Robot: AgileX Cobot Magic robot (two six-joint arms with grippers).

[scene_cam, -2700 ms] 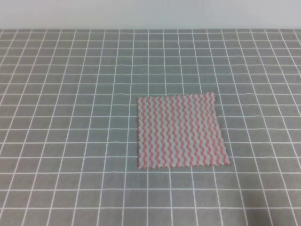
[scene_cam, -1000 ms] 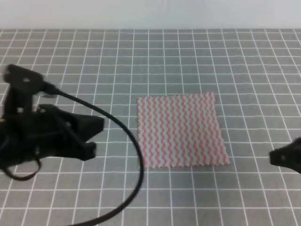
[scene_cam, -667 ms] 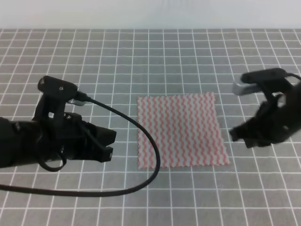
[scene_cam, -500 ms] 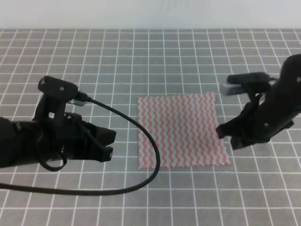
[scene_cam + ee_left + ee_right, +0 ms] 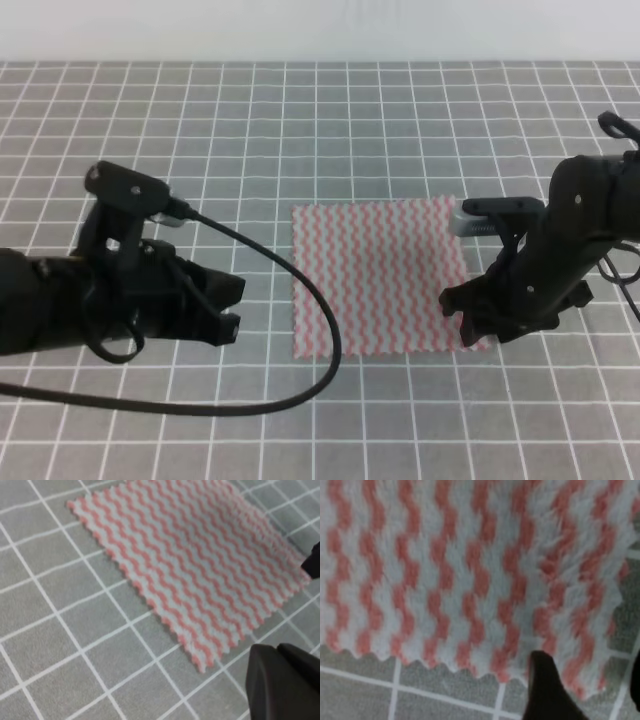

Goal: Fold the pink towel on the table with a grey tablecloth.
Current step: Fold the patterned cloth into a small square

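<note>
The pink towel lies flat and unfolded on the grey tablecloth covering the table, right of centre, roughly square with no clear long axis; its stripes run near to far. The right gripper is at the towel's near right corner, jaws apart. The left gripper is just left of the towel, jaw state undeterminable

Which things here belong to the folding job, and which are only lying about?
For the job:
- towel, lying flat
- tablecloth on the table, under the towel
- right claw, at the towel's near right corner
- left claw, left of the towel

Lying about:
- only the left arm's black cable, crossing the towel's left edge
</note>
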